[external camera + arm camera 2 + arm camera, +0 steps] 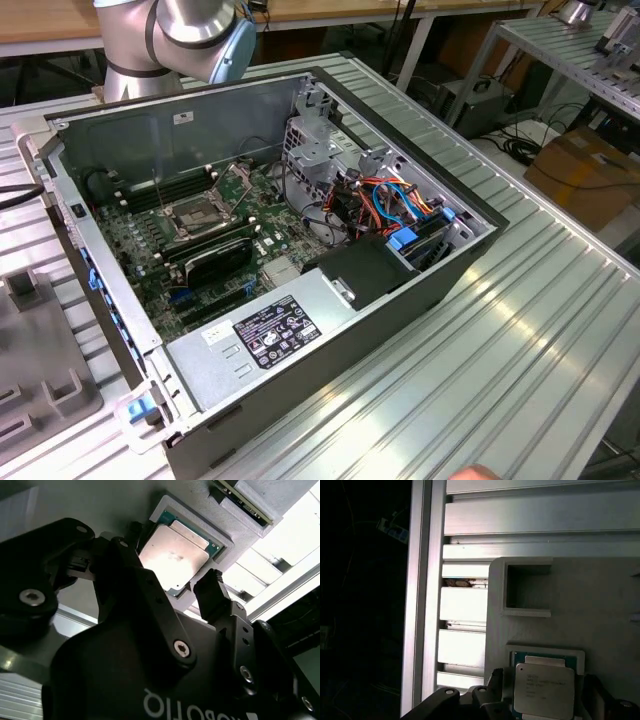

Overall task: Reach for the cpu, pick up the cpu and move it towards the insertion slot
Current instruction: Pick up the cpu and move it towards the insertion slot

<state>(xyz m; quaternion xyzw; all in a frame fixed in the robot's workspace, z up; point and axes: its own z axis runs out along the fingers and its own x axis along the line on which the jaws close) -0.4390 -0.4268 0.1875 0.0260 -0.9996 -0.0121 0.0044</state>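
Second wrist view shows the end effector [167, 560] open astride the cpu [175, 550], which its gray holder [225, 542] holds flat for gripping.

This is a robotics lab or workshop. A robot arm [190, 35] stands over a ribbed aluminium work table [500, 330] bearing an opened computer case [380, 330]. Wooden benches [50, 25] stand on the far side, and a cardboard box [585, 170] and loose cables [520, 145] lie on the floor at the exterior view's right.
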